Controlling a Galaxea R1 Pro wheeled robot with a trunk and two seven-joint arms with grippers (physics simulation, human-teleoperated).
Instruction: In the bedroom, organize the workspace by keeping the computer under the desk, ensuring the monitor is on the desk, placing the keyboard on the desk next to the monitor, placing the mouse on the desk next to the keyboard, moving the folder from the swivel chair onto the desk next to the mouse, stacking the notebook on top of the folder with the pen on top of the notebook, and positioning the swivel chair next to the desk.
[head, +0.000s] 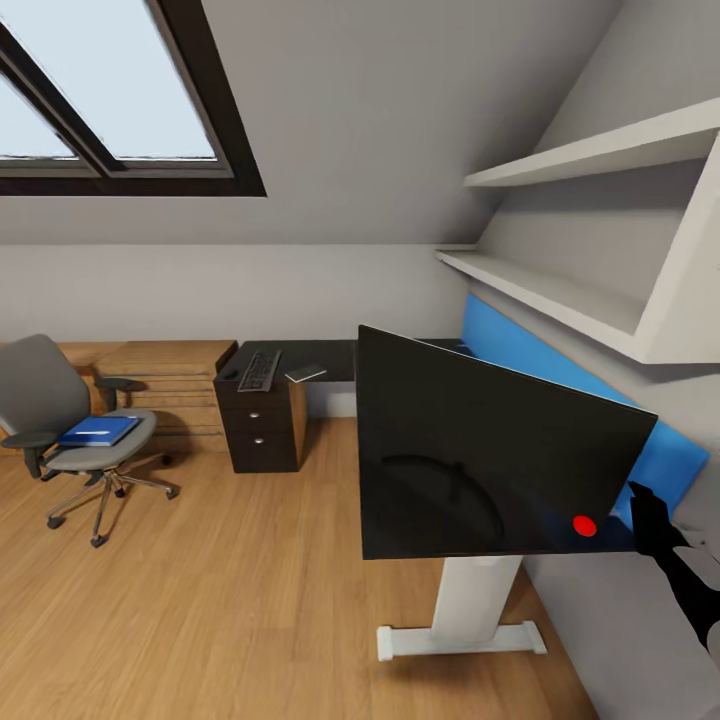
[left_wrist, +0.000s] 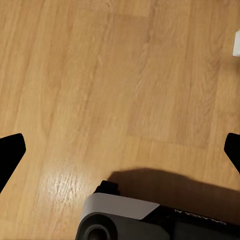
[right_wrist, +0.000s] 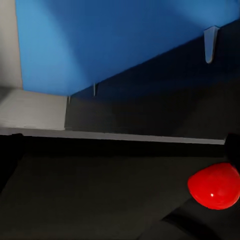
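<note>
While the monitor (head: 480, 450) hangs tilted in the near right of the room, above the white desk foot (head: 462, 632), my right gripper (head: 650, 515) sits at its lower corner by the red dot (right_wrist: 215, 186), its jaws wide open. Behind it runs the blue wall panel (head: 560, 385). Farther left, the keyboard (head: 260, 369) and notebook (head: 305, 374) lie on the desk (head: 300, 358). The folder (head: 97, 431) waits on the swivel chair (head: 60, 420). My left gripper (left_wrist: 120, 152), fingers apart, idles over the wood floor (left_wrist: 100, 75).
</note>
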